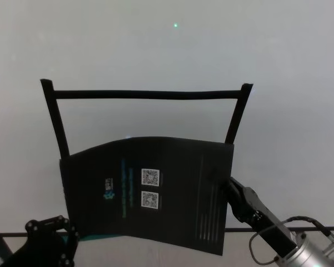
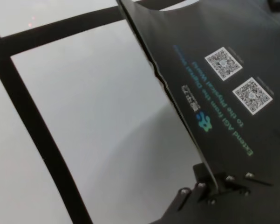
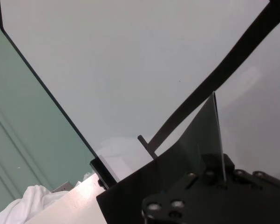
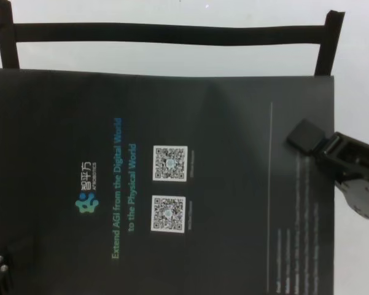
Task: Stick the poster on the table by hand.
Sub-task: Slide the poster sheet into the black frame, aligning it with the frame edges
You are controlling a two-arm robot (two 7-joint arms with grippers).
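The black poster with teal text and two white QR codes is held slightly bowed above the white table, over the near part of the black tape frame. My left gripper is shut on the poster's near left corner. In the left wrist view the poster runs edge-on into the fingers. My right gripper is shut on the poster's right edge. In the right wrist view that edge stands in the clamp. The chest view shows the poster and the right gripper.
The tape frame's far strip and two side strips lie beyond the poster. A small green light dot sits far back on the table. The table's near edge runs by my right arm. A white cloth lies beyond the table's edge.
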